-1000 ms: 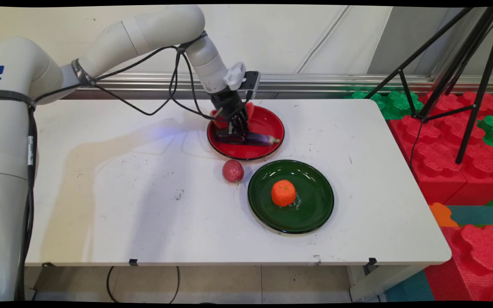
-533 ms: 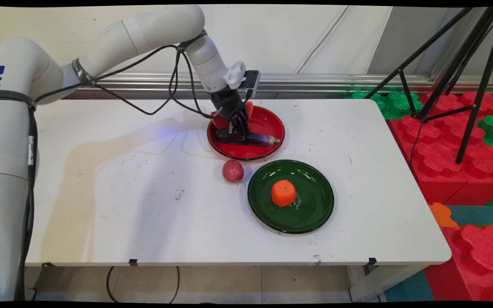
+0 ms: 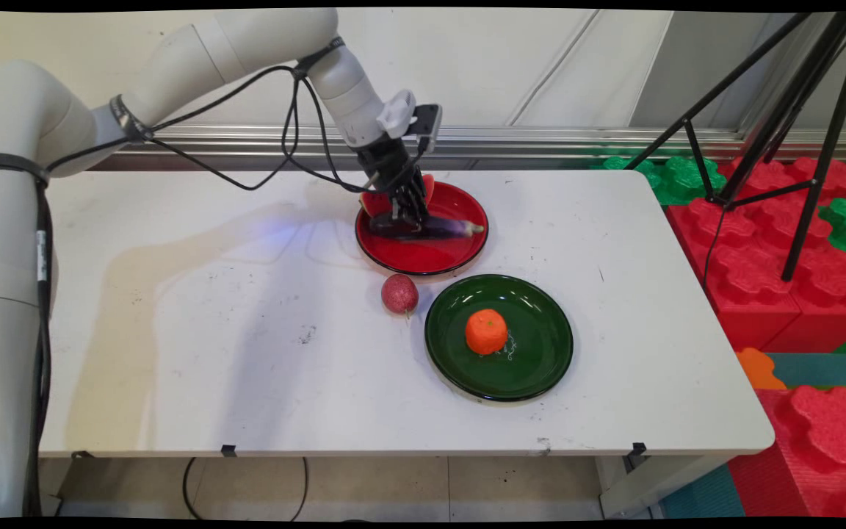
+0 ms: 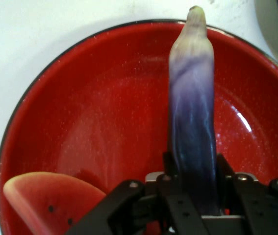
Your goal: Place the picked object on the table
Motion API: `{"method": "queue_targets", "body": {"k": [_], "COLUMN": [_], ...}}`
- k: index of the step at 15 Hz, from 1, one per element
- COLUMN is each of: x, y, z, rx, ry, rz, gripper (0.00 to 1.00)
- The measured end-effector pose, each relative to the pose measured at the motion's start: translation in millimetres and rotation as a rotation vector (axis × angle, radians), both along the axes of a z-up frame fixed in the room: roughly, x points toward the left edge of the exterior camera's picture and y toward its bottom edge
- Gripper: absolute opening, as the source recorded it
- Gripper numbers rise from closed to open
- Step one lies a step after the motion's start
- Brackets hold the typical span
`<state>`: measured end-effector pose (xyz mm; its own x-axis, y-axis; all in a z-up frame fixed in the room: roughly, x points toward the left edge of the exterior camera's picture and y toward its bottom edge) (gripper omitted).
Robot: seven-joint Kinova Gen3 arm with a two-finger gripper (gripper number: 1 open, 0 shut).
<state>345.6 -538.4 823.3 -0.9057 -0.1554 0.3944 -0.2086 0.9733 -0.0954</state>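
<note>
My gripper (image 3: 410, 218) is shut on a long purple eggplant (image 3: 434, 228) and holds it a little above the red plate (image 3: 423, 257) at the table's back middle. In the hand view the eggplant (image 4: 192, 117) runs up between the black fingers (image 4: 170, 169), its pale tip pointing away over the red plate (image 4: 80, 127). A watermelon slice (image 4: 45, 198) lies on the plate beside the gripper; in the main view the watermelon slice (image 3: 373, 204) shows behind the hand.
A dark red round fruit (image 3: 399, 293) lies on the table in front of the red plate. To its right a green plate (image 3: 540, 360) carries an orange (image 3: 486, 331). Red and green foam blocks (image 3: 775, 250) and a black tripod (image 3: 797, 110) stand off the table's right side.
The gripper has risen with the eggplant, which has come up off the red plate's floor. The plates and other fruit have not moved.
</note>
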Motion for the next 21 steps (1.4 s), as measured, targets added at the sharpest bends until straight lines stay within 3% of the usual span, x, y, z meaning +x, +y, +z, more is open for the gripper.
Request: {"method": "queue_targets", "body": {"k": [10, 21], "x": [37.9, 90.9], "y": [40.7, 108.6], "z": [42.2, 64.8], "rx": [-0.039, -0.044], "ry": [0.079, 0.068], "rz": [0.025, 0.015], "gripper": [0.0, 0.0]}}
